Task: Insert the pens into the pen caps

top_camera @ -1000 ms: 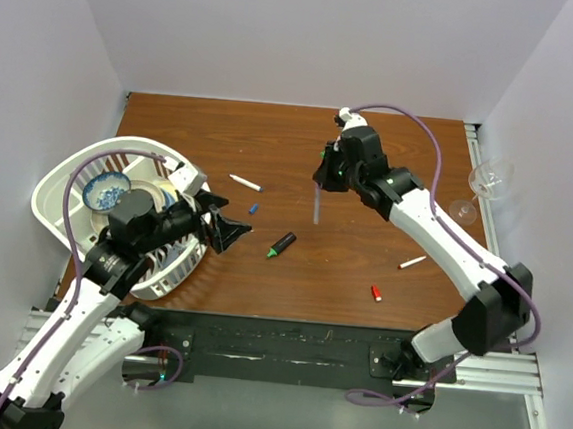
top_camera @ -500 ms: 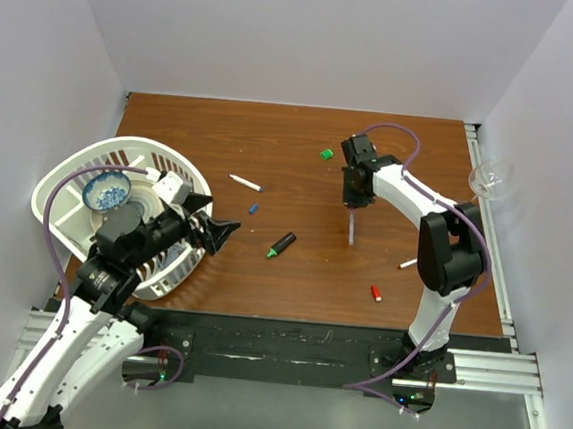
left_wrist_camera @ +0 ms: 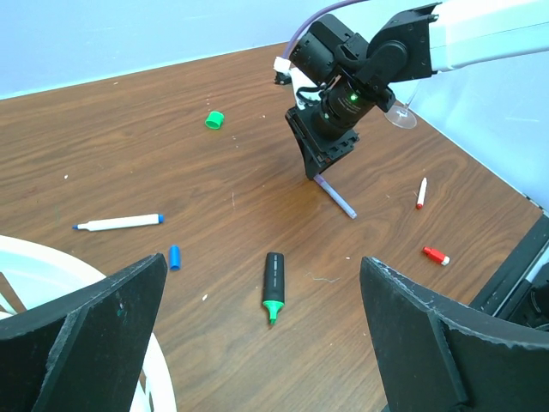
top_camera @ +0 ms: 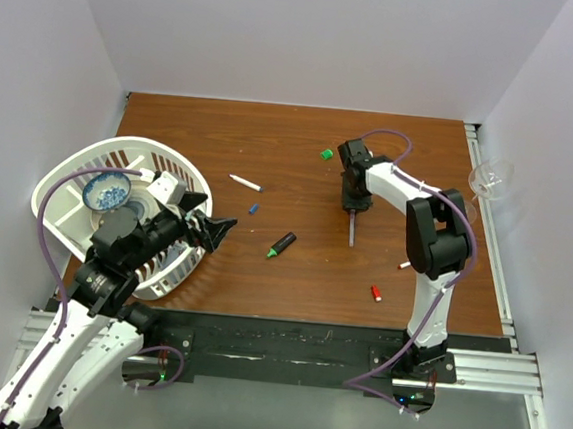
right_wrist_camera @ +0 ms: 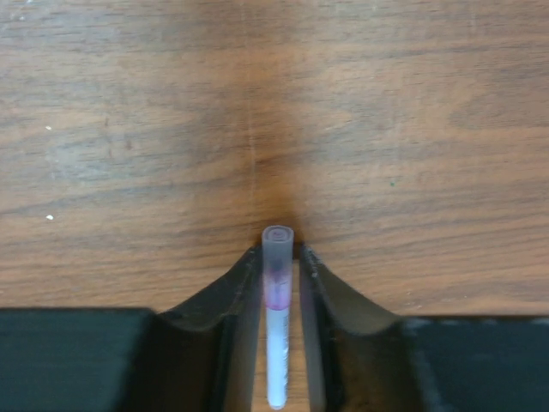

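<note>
Brown wood worktop (top_camera: pixel 274 133) carries everything, with a white basket (top_camera: pixel 59 177) at its left edge. The left tool (top_camera: pixel 216 216) hovers beside the basket, spread wide and empty. The right tool (right_wrist_camera: pixel 280 257) points down at mid-worktop, fingers narrowly parted around one end of a lilac pen (left_wrist_camera: pixel 337 196) lying flat. The black marker (top_camera: pixel 282 243) lies near the centre, a blue-tipped pen (top_camera: pixel 245 183) farther back, a red-tipped pen (left_wrist_camera: pixel 421 192) by the right arm. The green cap (top_camera: pixel 326 154) lies just left of the right tool, the blue cap (top_camera: pixel 253 210) between marker and blue-tipped pen, and the red cap (top_camera: pixel 376 294) near the front.
</note>
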